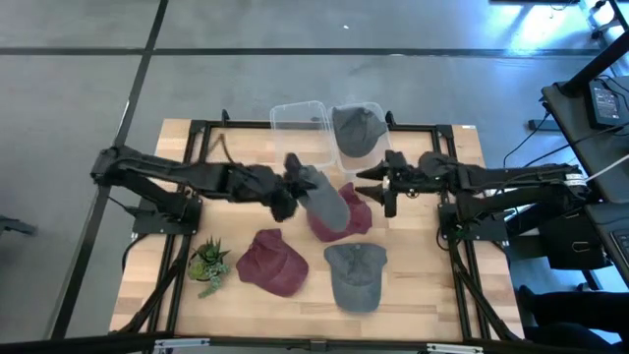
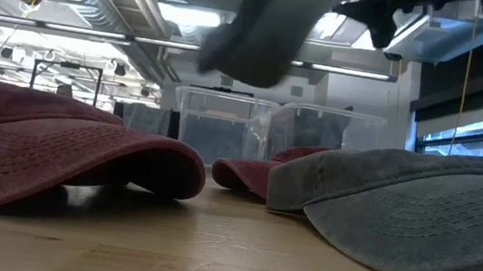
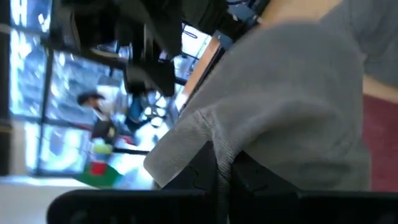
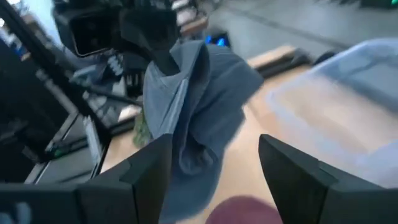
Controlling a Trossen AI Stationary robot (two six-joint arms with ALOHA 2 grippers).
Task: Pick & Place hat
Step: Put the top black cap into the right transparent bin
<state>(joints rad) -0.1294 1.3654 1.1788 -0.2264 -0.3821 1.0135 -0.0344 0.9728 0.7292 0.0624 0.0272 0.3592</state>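
My left gripper [image 1: 298, 177] is over the middle of the table, shut on a grey hat [image 1: 322, 204] that hangs in the air, also seen as a grey hat [image 2: 263, 28] at the top of the low view. Under it a red hat [image 1: 349, 218] lies on the table. My right gripper [image 1: 379, 189] is open just right of the held hat, its fingers touching nothing; its wrist view looks at the hanging grey hat [image 4: 199, 106]. A second red hat [image 1: 273, 262] and another grey hat [image 1: 356, 276] lie near the front edge. My left gripper [image 3: 221, 171] pinches a folded edge of the grey hat [image 3: 208, 134] between its two fingers. It reaches in from the table's left. The hat is lifted clear and hangs slack below the fingers, as the hat's top edge [image 4: 166, 68] shows in the right wrist view.
Two clear bins stand at the table's far edge: one bin [image 1: 300, 133] with nothing showing in it, and one bin [image 1: 378, 147] with a grey hat [image 1: 356, 126] inside. A small potted plant [image 1: 208, 264] stands near the front left. Bare wood lies at the far left.
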